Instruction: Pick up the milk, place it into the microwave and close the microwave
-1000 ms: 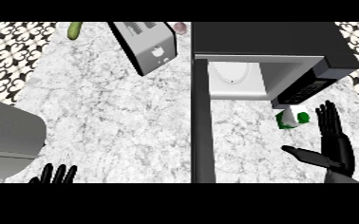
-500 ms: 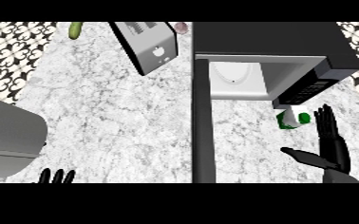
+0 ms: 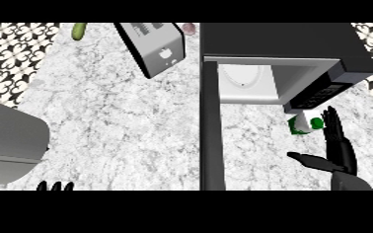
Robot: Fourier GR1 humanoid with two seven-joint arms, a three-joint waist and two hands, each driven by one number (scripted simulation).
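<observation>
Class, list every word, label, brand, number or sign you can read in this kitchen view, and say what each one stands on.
No text can be read anywhere.
Milk carton: green patches only, no legible letters.
Microwave control panel: small marks, too blurred to read.
Toaster: dark slots on top and a small pale mark on its side, unreadable.

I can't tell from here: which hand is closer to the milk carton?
Right. The right hand is open just beside the milk carton; the left hand sits far across the counter's lower edge.
</observation>
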